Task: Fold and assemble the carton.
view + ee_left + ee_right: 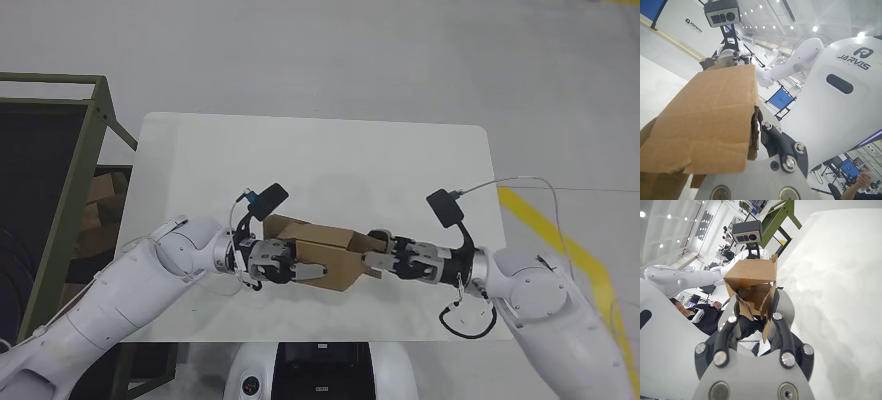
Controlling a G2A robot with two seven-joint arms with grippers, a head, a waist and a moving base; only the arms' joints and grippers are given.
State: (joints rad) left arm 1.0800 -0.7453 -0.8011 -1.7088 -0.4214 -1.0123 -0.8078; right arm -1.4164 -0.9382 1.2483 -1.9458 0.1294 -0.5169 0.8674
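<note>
A brown cardboard carton (320, 252) hangs lengthwise between both arms, well above the front middle of the white table (320, 160). My left gripper (298, 268) is shut on the carton's left part along its near wall. In the left wrist view the carton (706, 117) lies against one of the fingers (772, 132) and hides the other. My right gripper (375, 262) is part open around the right end. In the right wrist view the carton (753, 273) shows its open end, with ragged flaps between the fingers of that gripper (757, 306).
A green metal rack (70, 150) stands off the table's left side with loose cardboard (105, 205) inside. The far half of the table is bare. The front table edge (320, 340) is below the carton. A yellow floor line (540, 230) runs on the right.
</note>
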